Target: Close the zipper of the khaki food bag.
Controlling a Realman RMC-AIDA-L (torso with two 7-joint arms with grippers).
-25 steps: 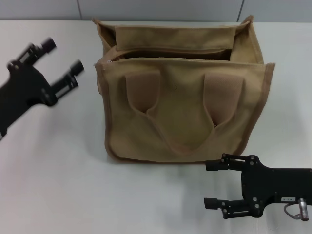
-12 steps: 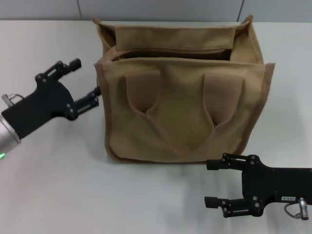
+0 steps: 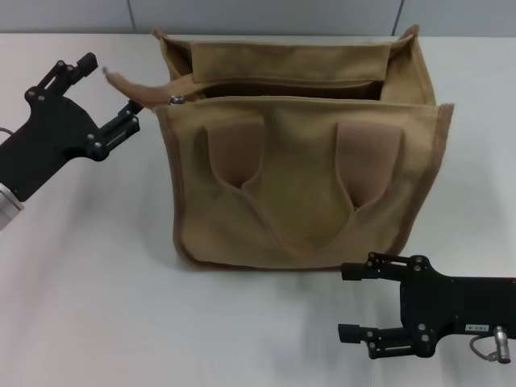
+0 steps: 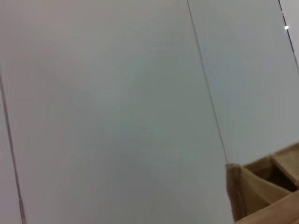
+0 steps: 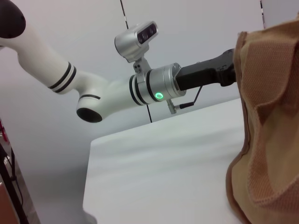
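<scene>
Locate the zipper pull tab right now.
Head view: the silver pull tab sits at the khaki food bag's top left corner, at the open zipper's left end, just right of the left gripper.

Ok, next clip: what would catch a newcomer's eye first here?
The khaki food bag fills the middle of the white table, its top gaping open with the zipper pull at its left end. The left gripper sits at that corner, a tan fabric tail reaching out between its fingers. The right gripper lies open on the table in front of the bag.
</scene>
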